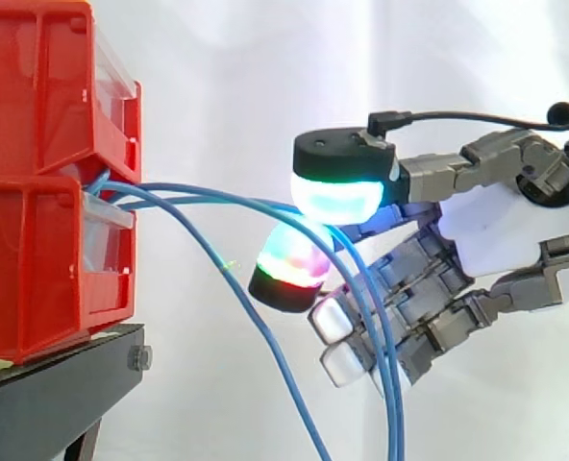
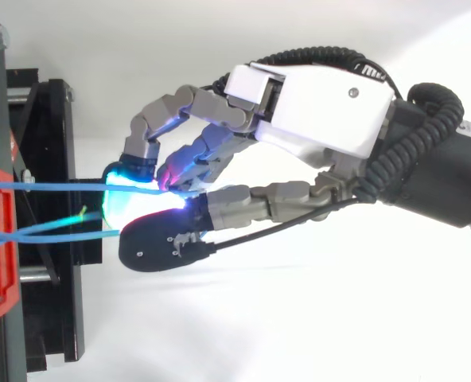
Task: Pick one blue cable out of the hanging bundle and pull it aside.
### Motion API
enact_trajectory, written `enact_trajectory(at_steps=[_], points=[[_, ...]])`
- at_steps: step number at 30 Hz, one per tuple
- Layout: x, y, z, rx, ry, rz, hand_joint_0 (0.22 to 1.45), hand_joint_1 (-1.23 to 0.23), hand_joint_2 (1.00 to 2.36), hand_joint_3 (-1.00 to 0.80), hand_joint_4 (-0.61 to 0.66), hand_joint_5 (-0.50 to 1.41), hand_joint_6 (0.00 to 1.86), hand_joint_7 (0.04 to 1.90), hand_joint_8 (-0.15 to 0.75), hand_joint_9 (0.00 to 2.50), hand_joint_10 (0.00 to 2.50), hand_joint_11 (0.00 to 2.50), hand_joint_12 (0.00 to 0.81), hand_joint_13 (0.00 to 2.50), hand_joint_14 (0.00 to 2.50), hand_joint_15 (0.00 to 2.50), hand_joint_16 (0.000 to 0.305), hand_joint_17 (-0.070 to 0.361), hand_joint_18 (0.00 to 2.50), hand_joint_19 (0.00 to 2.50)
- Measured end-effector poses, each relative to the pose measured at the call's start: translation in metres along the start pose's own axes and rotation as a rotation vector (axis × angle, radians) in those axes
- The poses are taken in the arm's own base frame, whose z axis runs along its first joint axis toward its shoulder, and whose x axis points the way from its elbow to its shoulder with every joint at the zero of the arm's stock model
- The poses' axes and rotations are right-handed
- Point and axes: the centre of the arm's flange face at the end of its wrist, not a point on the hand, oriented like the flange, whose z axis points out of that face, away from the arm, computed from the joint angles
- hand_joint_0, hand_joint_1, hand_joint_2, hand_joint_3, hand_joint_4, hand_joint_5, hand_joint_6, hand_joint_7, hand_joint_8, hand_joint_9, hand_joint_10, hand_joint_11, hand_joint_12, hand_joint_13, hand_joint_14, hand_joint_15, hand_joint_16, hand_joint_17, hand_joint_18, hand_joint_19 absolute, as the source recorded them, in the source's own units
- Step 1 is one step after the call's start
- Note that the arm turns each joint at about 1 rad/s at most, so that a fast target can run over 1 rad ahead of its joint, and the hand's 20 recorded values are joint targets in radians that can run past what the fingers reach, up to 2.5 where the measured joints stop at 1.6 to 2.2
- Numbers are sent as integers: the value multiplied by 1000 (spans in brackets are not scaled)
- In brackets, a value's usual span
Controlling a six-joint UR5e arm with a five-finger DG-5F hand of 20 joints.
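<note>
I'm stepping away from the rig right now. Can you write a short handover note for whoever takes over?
The hand is shut, its glowing pads pinching two blue cables a little out from the red bins.
The other blue cable hangs from the bins close beside the hand.
Done: two cables picked out.
Left: pull one aside, clear of the bundle.
</note>
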Motion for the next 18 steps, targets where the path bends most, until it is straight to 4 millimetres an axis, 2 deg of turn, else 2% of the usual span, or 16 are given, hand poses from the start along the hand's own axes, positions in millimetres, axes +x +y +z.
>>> enact_trajectory(at_steps=[9, 18], points=[[-2, -4, -4, 40, 2, 10, 580, -712, 1014, -283, 54, -140, 907, 791, 274, 1025, 25, 875, 355, 764, 19, 513, 51, 116, 712, 532], [-2, -4, -5, 42, 4, 13, 585, -709, 1015, -286, 59, -140, 907, 797, 275, 1100, 23, 1001, 356, 774, 20, 519, 51, 115, 720, 524]])
